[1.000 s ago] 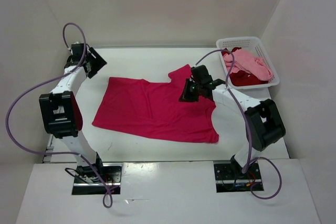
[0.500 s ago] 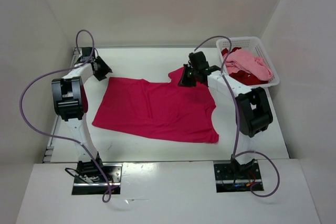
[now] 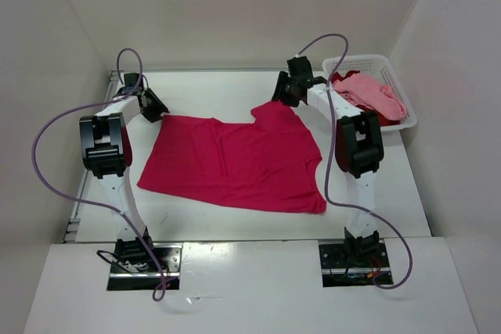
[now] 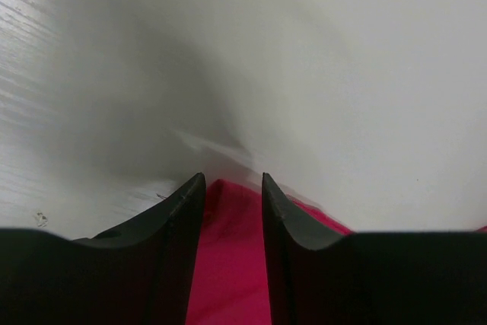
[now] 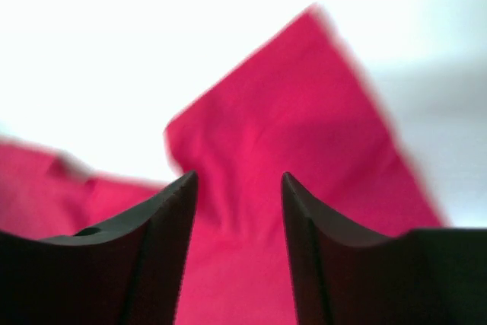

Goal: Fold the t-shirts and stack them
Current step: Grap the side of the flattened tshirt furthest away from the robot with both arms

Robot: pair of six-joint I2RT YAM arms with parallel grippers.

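While both of my arms reach toward the far side of the counter point(image 3: 211, 87), the bright magenta t-shirt point(image 3: 235, 162) lies spread flat across its middle, with one sleeve pointing to the far right. My left end effector point(image 3: 153, 107) sits at the shirt's far left corner. Seen from the left wrist, its two fingers stand a narrow gap apart, and that corner of magenta cloth shows between them against the white surface. I cannot tell whether the fingers touch the cloth.

My right end effector point(image 3: 283, 91) hangs just beyond the tip of the far sleeve, its fingers spread apart and gripping nothing. From the right wrist, the sleeve appears blurred between and past those fingers.

A white perforated basket point(image 3: 356, 60) stands at the far right corner of the counter, near my right end effector. Inside it, the light pink t-shirt point(image 3: 372, 93) lies crumpled on top of the dark red t-shirt point(image 3: 362, 117), which shows along the basket's near side.
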